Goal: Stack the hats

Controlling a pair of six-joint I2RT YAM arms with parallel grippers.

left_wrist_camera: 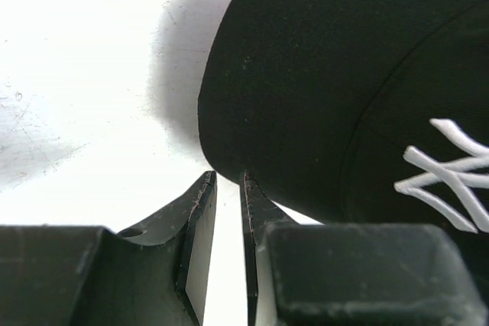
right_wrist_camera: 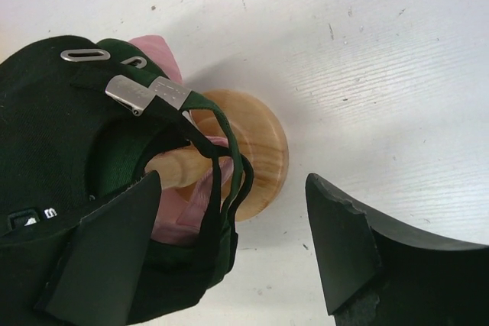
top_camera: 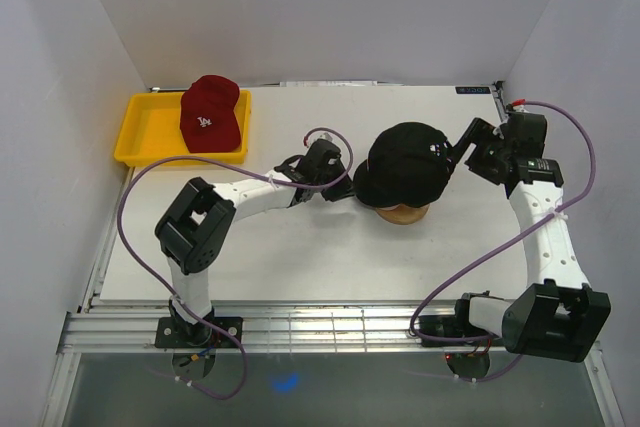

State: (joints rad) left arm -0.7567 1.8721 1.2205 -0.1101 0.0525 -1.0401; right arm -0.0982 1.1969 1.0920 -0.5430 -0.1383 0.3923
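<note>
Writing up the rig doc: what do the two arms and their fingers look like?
Left arm and right arm match: white tubular links, boxy black joint housings, and loose purple cables looping along each. Left fingers are black wedges with pale inner faces. Right fingers are black wedges, one with a chipped edge. A small red fitting sits by the right wrist.

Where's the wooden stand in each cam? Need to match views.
Top external: the wooden stand is mid-frame, only its base peeking out below the dark NY cap.
Left wrist: not in it; only the dark NY cap shows, brim and logo.
Right wrist: the wooden stand is at centre, round base and post under the cap's back strap.
Shared landmark: the dark NY cap, in all three.
</note>
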